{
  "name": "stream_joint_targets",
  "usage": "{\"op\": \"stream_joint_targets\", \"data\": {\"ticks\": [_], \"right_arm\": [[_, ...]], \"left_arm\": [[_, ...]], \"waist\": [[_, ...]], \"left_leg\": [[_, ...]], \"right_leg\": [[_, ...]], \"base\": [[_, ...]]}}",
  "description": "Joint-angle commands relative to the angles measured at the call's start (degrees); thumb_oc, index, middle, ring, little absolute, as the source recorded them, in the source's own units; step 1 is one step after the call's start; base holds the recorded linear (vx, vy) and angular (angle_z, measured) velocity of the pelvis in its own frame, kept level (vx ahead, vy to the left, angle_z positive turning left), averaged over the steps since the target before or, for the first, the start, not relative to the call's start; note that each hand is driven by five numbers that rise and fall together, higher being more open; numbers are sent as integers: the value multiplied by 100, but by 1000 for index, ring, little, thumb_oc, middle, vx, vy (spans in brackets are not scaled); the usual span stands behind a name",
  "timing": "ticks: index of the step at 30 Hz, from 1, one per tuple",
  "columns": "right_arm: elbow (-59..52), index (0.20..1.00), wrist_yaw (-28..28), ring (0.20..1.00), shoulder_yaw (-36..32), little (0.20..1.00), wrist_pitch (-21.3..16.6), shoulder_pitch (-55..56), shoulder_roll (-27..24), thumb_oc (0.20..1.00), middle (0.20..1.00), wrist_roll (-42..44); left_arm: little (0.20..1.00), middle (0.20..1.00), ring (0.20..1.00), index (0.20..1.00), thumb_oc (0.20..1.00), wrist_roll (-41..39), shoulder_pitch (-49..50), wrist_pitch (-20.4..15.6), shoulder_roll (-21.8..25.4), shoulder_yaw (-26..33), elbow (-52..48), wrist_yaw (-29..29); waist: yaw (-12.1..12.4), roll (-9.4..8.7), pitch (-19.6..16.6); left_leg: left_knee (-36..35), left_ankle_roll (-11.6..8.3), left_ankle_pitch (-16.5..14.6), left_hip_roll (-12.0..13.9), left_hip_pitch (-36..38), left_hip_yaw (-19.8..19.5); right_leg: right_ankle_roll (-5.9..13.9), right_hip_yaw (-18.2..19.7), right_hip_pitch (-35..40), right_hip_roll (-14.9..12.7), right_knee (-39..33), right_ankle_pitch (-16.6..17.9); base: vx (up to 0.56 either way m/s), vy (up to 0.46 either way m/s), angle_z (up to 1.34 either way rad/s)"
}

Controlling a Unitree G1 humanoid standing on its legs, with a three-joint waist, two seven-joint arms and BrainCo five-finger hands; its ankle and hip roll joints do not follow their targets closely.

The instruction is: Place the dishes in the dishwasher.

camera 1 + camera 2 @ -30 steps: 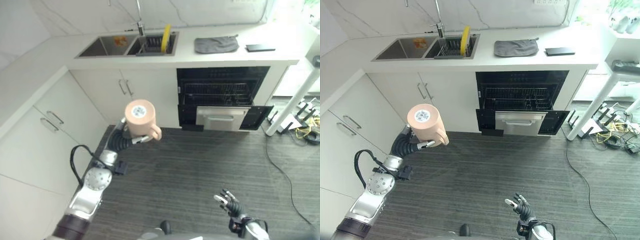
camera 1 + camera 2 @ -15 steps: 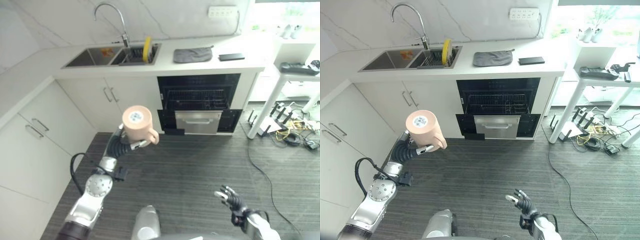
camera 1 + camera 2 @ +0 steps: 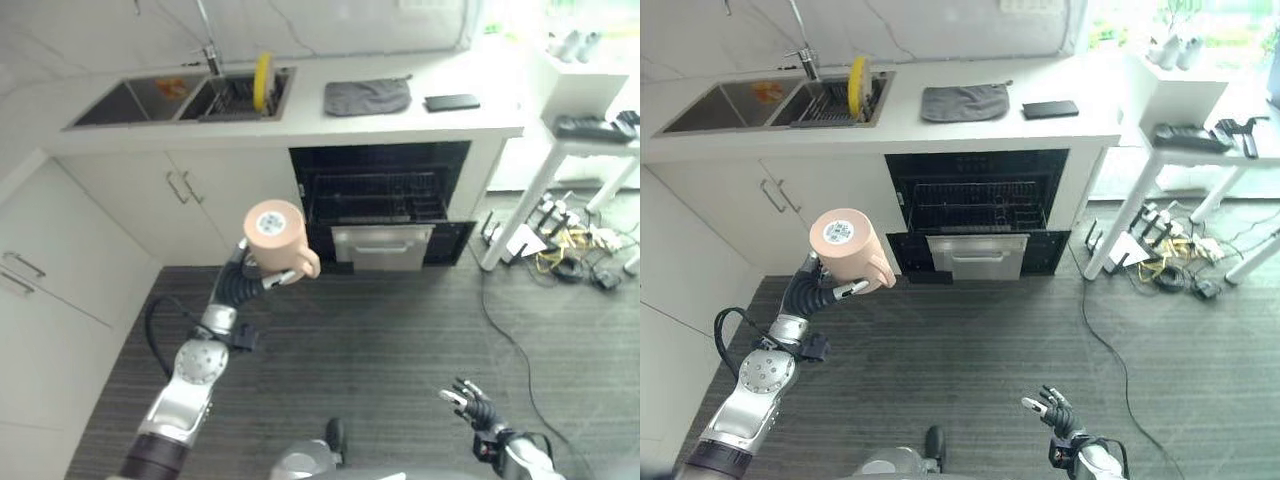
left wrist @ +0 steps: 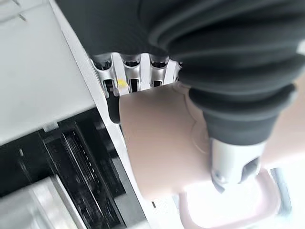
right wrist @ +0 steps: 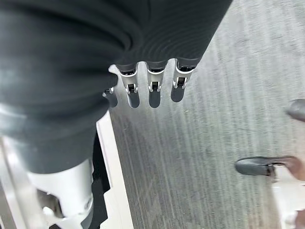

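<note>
My left hand [image 3: 248, 278] holds a peach-pink mug [image 3: 277, 236] upside down, base toward me, handle to the right, raised over the dark floor. In the left wrist view its fingers [image 4: 131, 71] and thumb [image 4: 232, 157] curl round the mug [image 4: 162, 143]. The dishwasher [image 3: 378, 195] stands open under the counter, its wire rack [image 3: 975, 207] inside and its door [image 3: 384, 245] hanging down. A yellow plate [image 3: 262, 81] stands in the sink rack. My right hand [image 3: 470, 404] hangs low at the bottom right, fingers spread and holding nothing, fingers [image 5: 151, 90] straight in its wrist view.
A double sink [image 3: 140, 100] sits in the white counter [image 3: 400, 118], with a grey cloth [image 3: 366, 96] and a dark phone [image 3: 451, 101] to its right. White cabinets [image 3: 60, 260] run along the left. A white table [image 3: 590, 140] and cables [image 3: 565, 262] stand to the right. My own foot [image 5: 264, 165] is on the floor.
The whole view has shifted, so the camera moved; the dishwasher now lies more directly ahead. The mug stays held in my left hand, and the right hand stays low and spread.
</note>
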Motion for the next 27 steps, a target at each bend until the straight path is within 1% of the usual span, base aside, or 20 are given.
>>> {"op": "stream_joint_targets", "data": {"ticks": [1,2,3,5,7,8,9,10,13,15,17,19,20,22,23,24,25,26,27], "right_arm": [[-114,1000,240,1000,-101,1000,-322,-39,91,1000,1000,-152],[-133,1000,281,1000,-146,1000,-360,-20,82,1000,1000,-169],[-192,1000,276,1000,-171,1000,-355,9,64,1000,1000,-149],[-203,1000,258,1000,-205,1000,-378,47,67,1000,1000,-99],[-150,1000,232,1000,-227,1000,-382,0,120,1000,1000,-93],[-147,1000,227,1000,-226,1000,-379,-9,128,1000,1000,-93],[-127,1000,198,1000,-228,1000,-381,-38,179,1000,1000,-113],[-62,1000,177,1000,-285,1000,-415,-70,263,1000,1000,-119],[-39,1000,227,1000,-413,1000,-410,-52,322,1000,1000,-90],[-76,1000,199,1000,-384,1000,-357,-46,334,1000,1000,-95],[-83,1000,156,1000,-315,1000,-303,-106,312,1000,1000,-91],[-18,1000,127,1000,-267,1000,-355,-215,272,1000,1000,6],[44,1000,114,1000,-225,1000,-408,-302,239,1000,1000,55],[99,1000,33,1000,-114,1000,-396,-420,140,1000,1000,112],[182,1000,-32,1000,-125,1000,-346,-459,79,1000,1000,157],[212,1000,-26,1000,-145,1000,-345,-462,62,1000,1000,179],[298,1000,30,1000,-191,1000,-379,-467,27,1000,1000,214],[408,1000,122,1000,-248,1000,-449,-468,8,1000,1000,189],[479,1000,195,1000,-269,1000,-497,-462,26,1000,1000,77]], "left_arm": [[200,200,200,200,200,-152,66,-467,293,379,-418,-68],[200,200,200,200,200,-227,97,-482,321,492,-440,-133],[200,200,200,200,200,-244,93,-481,324,526,-452,-159],[200,200,200,200,200,-258,83,-452,311,546,-469,-187],[200,200,200,200,200,-281,120,-482,308,567,-445,-231],[200,200,200,200,200,-284,131,-489,309,572,-442,-235],[200,200,200,200,200,-295,169,-523,308,603,-432,-273],[200,200,200,200,200,-322,205,-575,309,635,-402,-377],[200,200,200,200,200,-240,243,-645,265,677,-445,-520],[200,200,200,200,200,-222,269,-655,236,688,-474,-478],[200,200,200,200,200,-279,239,-623,215,623,-495,-348],[200,200,200,200,200,-307,144,-644,203,554,-477,-294],[200,200,200,200,200,-287,55,-652,189,485,-472,-264],[200,200,200,200,200,-307,-54,-674,137,394,-393,-274],[200,200,200,200,200,-339,-119,-730,64,275,-278,-283],[200,200,200,200,200,-334,-136,-750,40,241,-254,-281],[200,200,200,200,200,-287,-168,-767,-1,179,-248,-273],[200,200,200,200,200,-219,-200,-756,-35,118,-282,-245],[200,200,200,200,200,-187,-220,-739,-41,62,-303,-165]], "waist": [[306,39,-290],[367,94,-251],[376,130,-233],[351,192,-231],[343,225,-235],[343,230,-235],[346,236,-238],[348,234,-237],[358,182,-240],[368,130,-239],[382,70,-218],[398,16,-174],[414,-32,-140],[382,-103,-104],[302,-143,-79],[278,-146,-74],[241,-142,-67],[213,-124,-53],[200,-78,-41]], "left_leg": [[330,-276,-304,-210,-382,-478],[374,-337,-346,-229,-296,-868],[401,-359,-383,-216,-241,-1098],[443,-315,-507,-183,-112,-1476],[452,-282,-593,-135,-10,-1646],[453,-279,-607,-125,5,-1662],[491,-288,-665,-98,31,-1718],[620,-276,-800,-89,56,-1868],[786,-271,-969,-71,65,-2100],[966,-351,-1078,-43,37,-2178],[1141,-391,-1126,-16,-36,-2251],[1383,-416,-1101,39,-153,-2300],[1627,-437,-1039,100,-274,-2301],[2098,-463,-1009,224,-423,-2162],[2694,-463,-878,242,-614,-1922],[2834,-451,-865,238,-667,-1875],[2956,-424,-837,225,-731,-1833],[2899,-398,-824,202,-733,-1859],[2670,-410,-786,200,-682,-1917]], "right_leg": [[299,202,52,216,79,1077],[240,244,18,108,-257,851],[234,286,-56,21,-386,860],[279,465,-314,-152,-500,1057],[363,645,-464,-282,-510,1185],[375,675,-486,-295,-503,1195],[396,786,-527,-319,-513,1222],[438,1006,-597,-343,-529,1275],[466,1344,-676,-319,-595,1352],[416,1494,-674,-250,-689,1367],[353,1542,-722,-157,-778,1439],[279,1556,-763,-86,-852,1476],[217,1556,-762,-41,-939,1494],[122,1511,-783,-3,-1000,1481],[58,1437,-814,4,-1023,1533],[45,1418,-824,12,-1034,1554],[25,1387,-845,45,-1049,1585],[18,1353,-870,100,-1042,1592],[23,1311,-865,158,-1035,1568]], "base": [[92,79,10],[77,-18,-12],[70,-55,-32],[78,-80,7],[99,-84,49],[100,-86,38],[164,-172,33],[210,-232,23],[221,-256,3],[251,-260,-1],[248,-260,2],[205,-222,2],[192,-205,9],[230,-195,21],[184,-117,30],[163,-81,50],[113,-22,63],[146,7,50],[147,48,27]]}}
